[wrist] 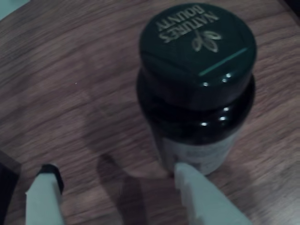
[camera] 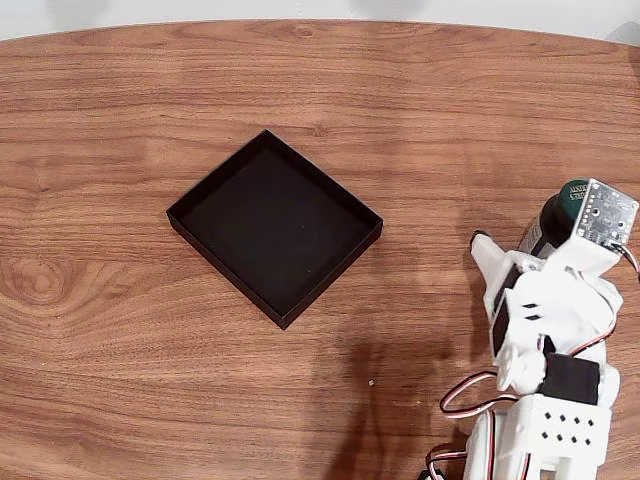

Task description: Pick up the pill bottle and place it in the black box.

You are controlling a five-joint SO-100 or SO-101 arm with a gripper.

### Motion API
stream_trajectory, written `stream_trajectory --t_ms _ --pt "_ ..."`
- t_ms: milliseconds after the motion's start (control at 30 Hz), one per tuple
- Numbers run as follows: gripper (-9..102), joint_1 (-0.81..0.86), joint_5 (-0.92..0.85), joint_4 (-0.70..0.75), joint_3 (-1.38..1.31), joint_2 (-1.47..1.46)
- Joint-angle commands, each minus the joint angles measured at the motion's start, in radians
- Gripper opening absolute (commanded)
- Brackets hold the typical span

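The pill bottle (wrist: 197, 93) stands upright on the wooden table, dark green with pale print on its cap and a white label low on its side. In the fixed view the pill bottle (camera: 556, 212) sits at the right edge, partly hidden behind the wrist's camera board. My gripper (wrist: 115, 172) is open. Its white right finger (wrist: 187, 180) reaches the foot of the bottle, and the black-tipped left finger (wrist: 47, 180) stands well apart over bare wood. The bottle is not between the fingers. The black box (camera: 270, 225) lies to the left of my gripper (camera: 505, 248) in the fixed view, with nothing in it.
The white arm (camera: 545, 390) with its looped cables takes up the lower right corner of the fixed view. The table's far curved edge (camera: 320, 22) runs along the top. Bare wood lies between the box and the arm.
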Motion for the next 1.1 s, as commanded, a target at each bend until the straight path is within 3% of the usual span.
stream_trajectory --t_ms 0,233,1067 --pt "29 0.044 0.037 -0.021 -0.017 -0.021" --pt "30 0.098 0.13 0.034 -0.017 -0.058" --pt "47 0.137 0.104 -0.225 -0.017 -0.227"
